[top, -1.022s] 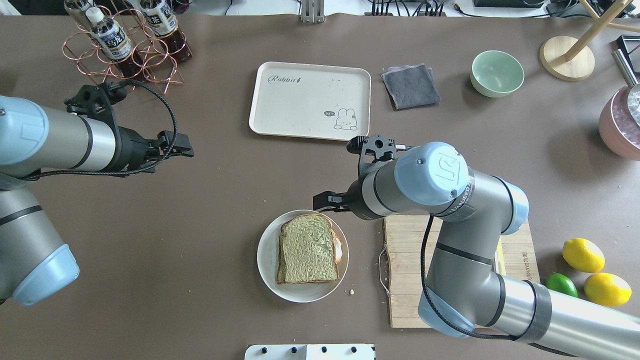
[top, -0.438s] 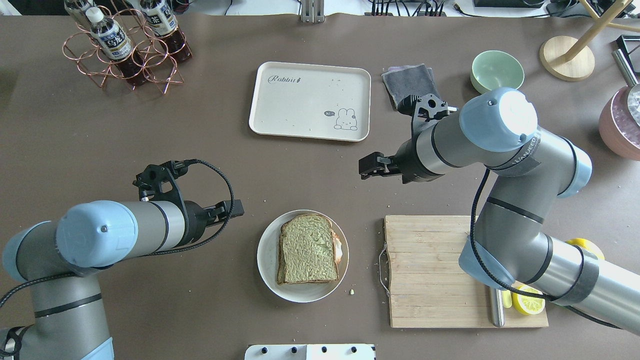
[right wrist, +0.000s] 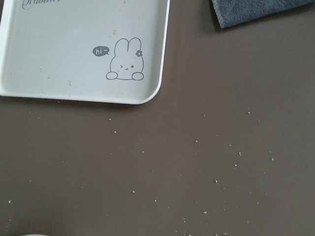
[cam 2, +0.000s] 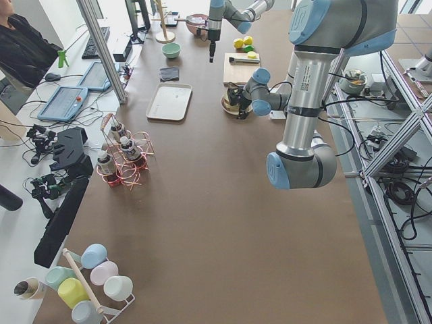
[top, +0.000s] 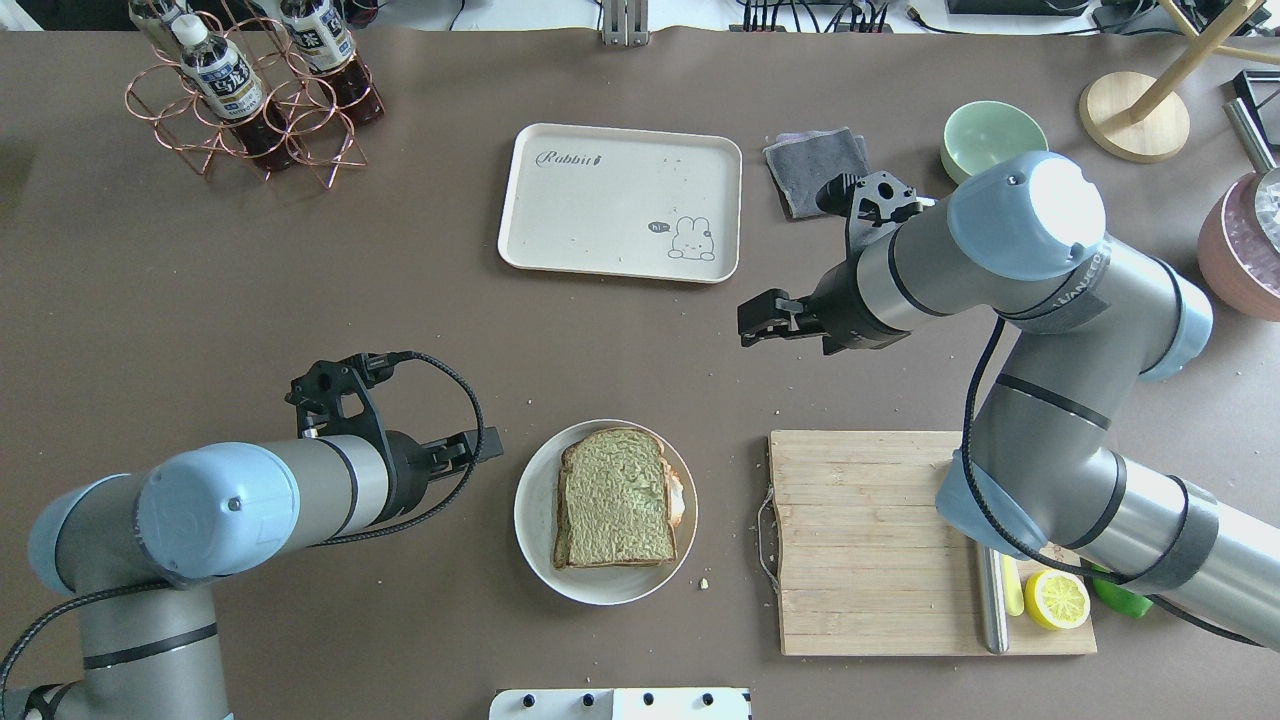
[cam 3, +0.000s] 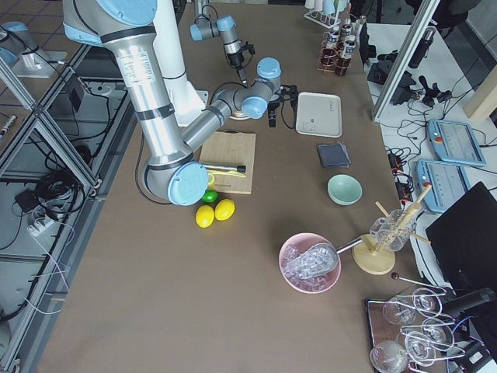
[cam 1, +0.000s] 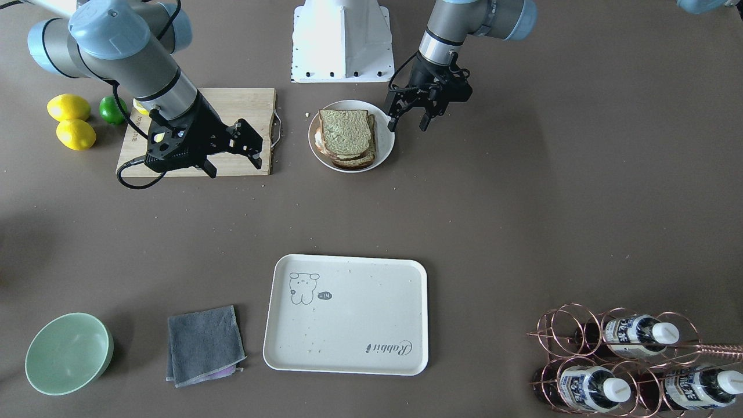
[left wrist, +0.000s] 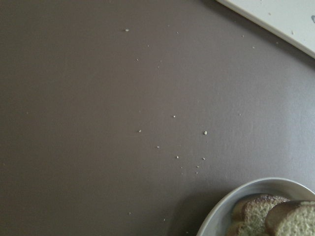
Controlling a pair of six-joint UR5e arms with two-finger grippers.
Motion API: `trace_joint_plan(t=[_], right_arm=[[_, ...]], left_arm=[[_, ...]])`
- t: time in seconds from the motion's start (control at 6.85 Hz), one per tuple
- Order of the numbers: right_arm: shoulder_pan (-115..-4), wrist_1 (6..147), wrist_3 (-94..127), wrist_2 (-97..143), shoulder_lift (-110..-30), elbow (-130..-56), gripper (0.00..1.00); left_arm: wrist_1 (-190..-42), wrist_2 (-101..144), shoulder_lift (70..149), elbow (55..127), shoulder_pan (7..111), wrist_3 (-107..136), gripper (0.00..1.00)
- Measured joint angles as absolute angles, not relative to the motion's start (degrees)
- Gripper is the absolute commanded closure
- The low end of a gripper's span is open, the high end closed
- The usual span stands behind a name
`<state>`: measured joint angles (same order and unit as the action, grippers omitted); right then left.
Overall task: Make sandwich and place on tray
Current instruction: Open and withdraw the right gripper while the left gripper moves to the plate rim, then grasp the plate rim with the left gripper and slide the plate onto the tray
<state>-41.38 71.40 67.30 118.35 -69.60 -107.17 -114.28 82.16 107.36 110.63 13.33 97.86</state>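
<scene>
The sandwich (top: 615, 497), two tan bread slices with a fried egg edge showing at its right, lies on a round white plate (top: 535, 510). It also shows in the front view (cam 1: 346, 134), and its corner shows in the left wrist view (left wrist: 275, 216). The cream tray (top: 600, 215) lies bare farther back, also seen in the front view (cam 1: 354, 325) and right wrist view (right wrist: 59, 54). My left gripper (cam 1: 408, 126) is open and empty just beside the plate's left rim. My right gripper (cam 1: 235, 167) is open and empty, between plate and tray, off to the right.
A wooden cutting board (top: 860, 540) with a knife and half lemon (top: 1057, 598) lies right of the plate. A grey cloth (top: 800, 165), green bowl (top: 980, 135), bottle rack (top: 250, 90) and pink ice bowl (top: 1240, 250) stand along the back and right.
My left arm has swung in from the back left to the plate's left side. My right arm has pulled away from the plate, back and to the right.
</scene>
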Motion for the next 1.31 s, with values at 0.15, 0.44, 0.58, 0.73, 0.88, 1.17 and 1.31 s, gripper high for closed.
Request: trace_joint_plan(t=[0.15, 0.44, 0.58, 0.73, 0.88, 1.17, 1.31], right_arm=[[-41.52, 71.38, 67.38, 118.14, -70.02, -107.16, 0.01], [-41.57, 71.35, 67.67, 118.03, -70.44, -107.18, 0.01], [-41.57, 71.31, 67.70, 118.03, -70.49, -107.19, 0.01], [-41.57, 71.29, 67.72, 118.04, -70.52, -107.14, 0.01], [-41.57, 71.28, 67.70, 118.04, -70.55, -107.09, 0.01], [-41.60, 71.28, 67.68, 118.04, -70.66, -107.07, 0.01], [-41.61, 71.28, 67.68, 118.06, -70.84, -107.17, 0.01]], left_arm=[[-114.37, 81.63, 108.13, 109.37, 12.80, 98.41, 0.27], [-114.52, 81.41, 109.45, 107.02, 12.49, 99.07, 0.35], [-114.57, 81.37, 109.75, 106.50, 12.27, 99.33, 0.43], [-114.60, 80.96, 109.85, 106.28, 11.81, 99.66, 0.60], [-114.61, 80.21, 109.88, 106.22, 11.15, 99.84, 0.75], [-114.61, 79.35, 109.93, 106.18, 10.30, 99.97, 0.95], [-114.61, 78.73, 110.06, 106.19, 9.96, 100.26, 1.00]])
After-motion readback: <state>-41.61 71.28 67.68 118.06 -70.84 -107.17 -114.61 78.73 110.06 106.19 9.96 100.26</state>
